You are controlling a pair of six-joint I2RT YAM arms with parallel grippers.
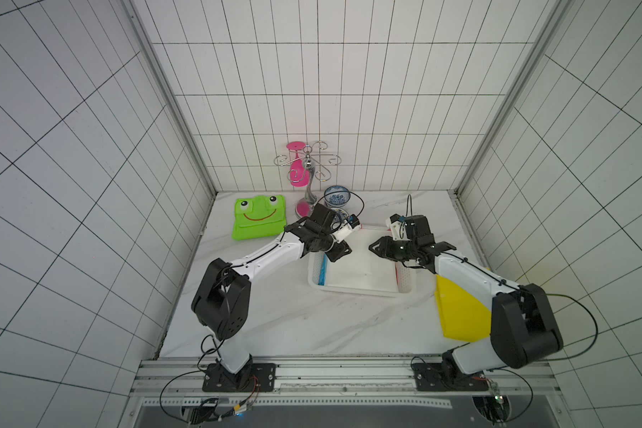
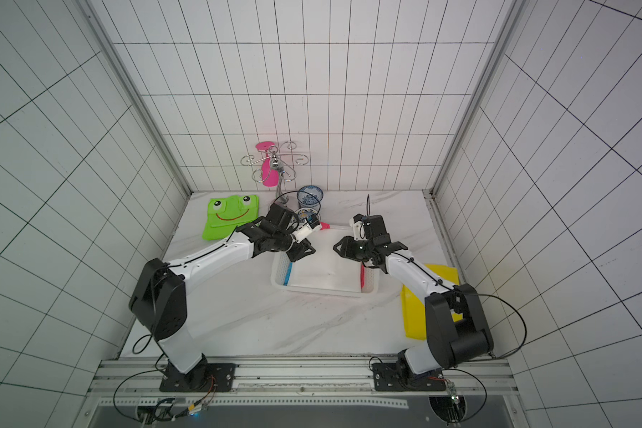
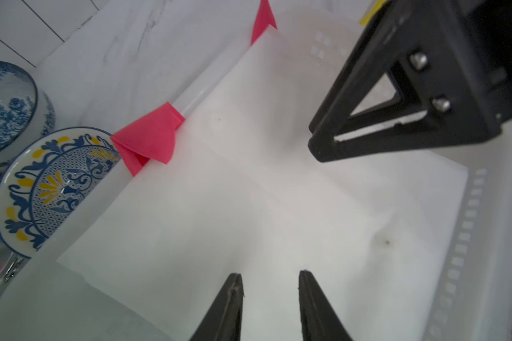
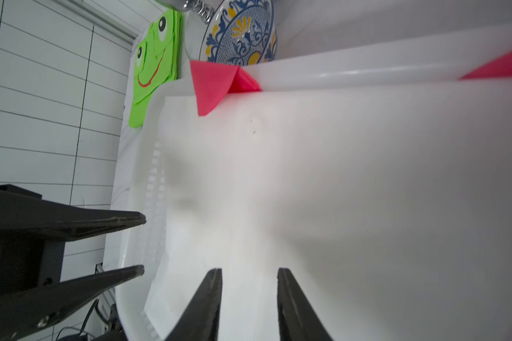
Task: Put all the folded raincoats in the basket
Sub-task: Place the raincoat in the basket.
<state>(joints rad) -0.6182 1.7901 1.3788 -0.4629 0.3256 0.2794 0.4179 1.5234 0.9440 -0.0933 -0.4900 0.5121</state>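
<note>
White-tiled booth, marble desk (image 1: 293, 326): what looks like the white folded raincoat (image 1: 360, 270) lies flat in the basket (image 1: 364, 294), mid-desk. Empty and narrowly parted, left claw (image 3: 271, 274) hovers at its 10 o'clock, right claw (image 4: 249, 270) at 1. Likely light, limp, slick; pinch a folded edge.

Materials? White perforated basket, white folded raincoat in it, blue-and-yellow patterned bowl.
White perforated basket: moulded plastic, semi-gloss; highlight along rim.
White folded raincoat: thin matte film or coated fabric, unclear; soft creases.
Blue-and-yellow patterned bowl: likely glazed ceramic; glossy sheen.
</note>
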